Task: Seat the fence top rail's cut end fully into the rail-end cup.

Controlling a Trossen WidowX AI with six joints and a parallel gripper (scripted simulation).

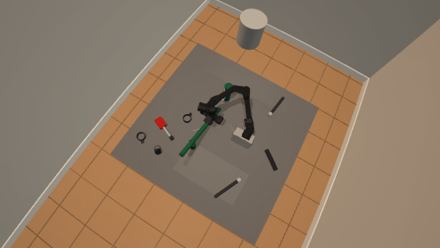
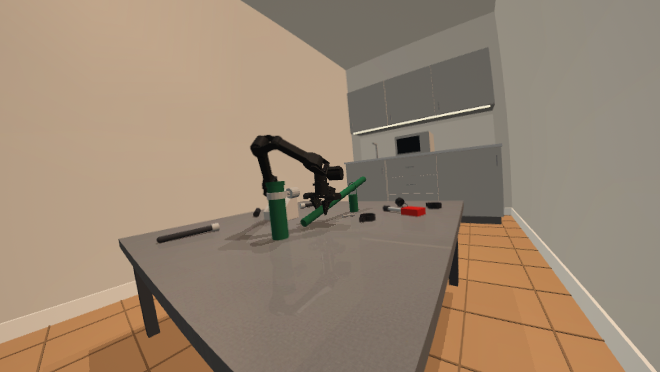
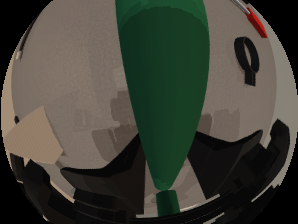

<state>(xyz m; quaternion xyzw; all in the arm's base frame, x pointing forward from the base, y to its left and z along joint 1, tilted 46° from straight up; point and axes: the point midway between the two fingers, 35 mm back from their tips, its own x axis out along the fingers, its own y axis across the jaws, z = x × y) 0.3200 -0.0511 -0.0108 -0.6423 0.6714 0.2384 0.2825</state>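
Note:
The green top rail (image 1: 197,135) (image 2: 345,192) (image 3: 162,76) lies slanted, passing through the loop cap on the small green post (image 1: 193,145) (image 2: 353,202). Its end towards the big green post (image 1: 228,87) (image 2: 279,220) hangs low, near the table top and apart from the post. A pale brace band (image 2: 275,195) sits high on the big post, with the rail-end cup (image 2: 293,192) sticking out beside it. My gripper (image 1: 210,119) (image 2: 325,203) (image 3: 161,132) is shut on the rail near its low end. In the wrist view the rail fills the centre between the dark fingers.
A red-headed tool (image 1: 161,123) (image 2: 413,211), two black rings (image 1: 187,117) (image 1: 141,137) and a small black cup (image 1: 157,150) lie left of the rail. Three dark rods (image 1: 277,106) (image 1: 271,159) (image 1: 227,187) lie to the right and front. The arm's base (image 1: 243,137) stands right of the rail.

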